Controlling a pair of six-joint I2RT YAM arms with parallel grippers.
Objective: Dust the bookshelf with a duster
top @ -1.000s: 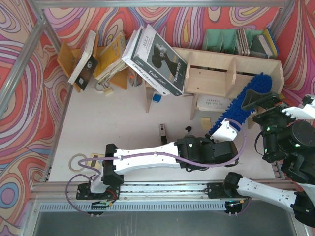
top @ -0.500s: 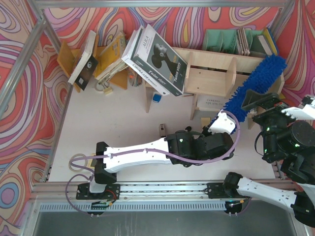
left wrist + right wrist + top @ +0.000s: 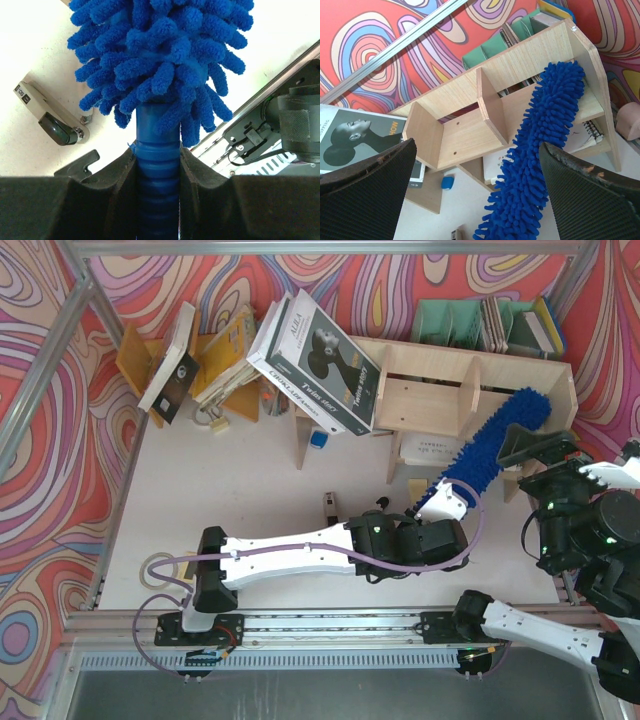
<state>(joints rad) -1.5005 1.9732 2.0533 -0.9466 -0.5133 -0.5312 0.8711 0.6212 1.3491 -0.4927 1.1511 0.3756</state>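
At the bookshelf's (image 3: pixel 430 390) right compartment, we dust: left pincer (image 3: pixel 158 167) clamps the duster's (image 3: pixel 490 445) handle, right pincer (image 3: pixel 477 165) apart; next, sweep leftward.

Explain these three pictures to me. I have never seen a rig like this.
Two robot arms are bolted at the near edge of a white table. The overhead picture looks down from behind them. The other two come from a camera on each wrist, looking past that arm's two fingers. The left arm's fingers are shut on the handle of a blue duster, whose head lies across the right end of the plywood bookshelf. The right arm's fingers stand open, holding nothing, facing the shelf. Also: a large book propped at the shelf's left end and green file holders behind it.
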